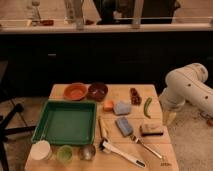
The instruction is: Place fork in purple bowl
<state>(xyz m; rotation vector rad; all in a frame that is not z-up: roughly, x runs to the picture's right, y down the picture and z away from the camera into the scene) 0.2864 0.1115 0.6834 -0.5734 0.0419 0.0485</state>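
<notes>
Fork lying on the table, arm off to the right

The fork (145,146) lies on the near right of the table (119,93), between the white brush and a brown block (151,129), its tines hard to make out. The purple bowl (97,91) sits at the far edge beside the orange bowl (76,91). The gripper (169,120) hangs just off the table's right edge, spread wide and holding nothing, its tips indistinct against the floor.

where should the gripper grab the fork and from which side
Grip the fork mid-handle from straight above, jaws across its width: it lies flat and slim on the table, slanting beside the blue sponge. The gripper hangs beyond the table's right edge, apart from it.
</notes>
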